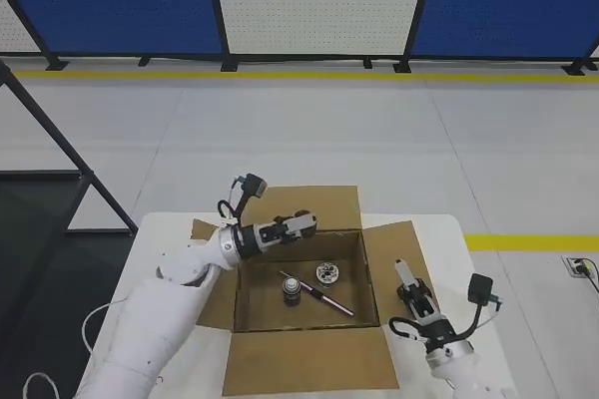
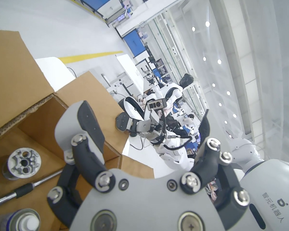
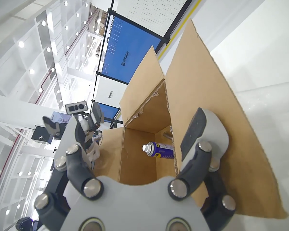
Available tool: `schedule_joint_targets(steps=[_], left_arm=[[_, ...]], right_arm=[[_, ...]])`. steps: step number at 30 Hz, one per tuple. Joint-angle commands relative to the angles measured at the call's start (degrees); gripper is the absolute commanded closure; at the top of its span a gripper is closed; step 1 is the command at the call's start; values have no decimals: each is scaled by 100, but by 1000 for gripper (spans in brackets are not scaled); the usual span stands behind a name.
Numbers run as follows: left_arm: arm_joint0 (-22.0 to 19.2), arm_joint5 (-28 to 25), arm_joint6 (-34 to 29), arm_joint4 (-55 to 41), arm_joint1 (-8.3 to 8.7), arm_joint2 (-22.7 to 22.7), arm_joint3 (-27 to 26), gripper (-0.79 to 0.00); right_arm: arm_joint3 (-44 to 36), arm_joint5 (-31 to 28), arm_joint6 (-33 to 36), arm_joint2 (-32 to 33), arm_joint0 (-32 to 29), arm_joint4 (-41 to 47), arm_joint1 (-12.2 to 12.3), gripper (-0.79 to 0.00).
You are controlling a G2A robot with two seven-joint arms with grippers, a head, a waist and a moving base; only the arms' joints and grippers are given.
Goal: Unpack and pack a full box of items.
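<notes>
An open cardboard box (image 1: 309, 361) stands on the white table with its flaps spread out. On its floor are a spray can (image 1: 292, 290) with a blue label (image 3: 160, 150), a round metal part (image 1: 326, 271) (image 2: 24, 161) and a thin metal rod (image 1: 317, 294) (image 2: 21, 189) with a dark grip. My left gripper (image 1: 304, 224) (image 2: 147, 131) hangs open over the box's far rim, holding nothing. My right gripper (image 1: 403, 269) (image 3: 137, 133) is open above the right flap, just outside the box wall, pointing along it.
The table (image 1: 441, 237) shows as narrow strips around the box, with floor beyond its edges. A black metal frame (image 1: 40, 130) stands off to the left. A white cable (image 1: 95, 324) hangs by the table's left side.
</notes>
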Motion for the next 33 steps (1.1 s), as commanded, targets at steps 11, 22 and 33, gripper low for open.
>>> schedule_joint_targets(steps=[11, 22, 33], left_arm=[[2490, 961, 827, 818, 416, -1446, -3267, -785], [2545, 979, 1023, 770, 412, -1475, -3319, -785], [3196, 538, 2457, 247, 413, -2089, -3529, -785]], right_arm=[[55, -28, -17, 229, -148, 337, 13, -785], [295, 106, 145, 75, 91, 329, 13, -785], [322, -106, 126, 144, -16, 530, 22, -785]])
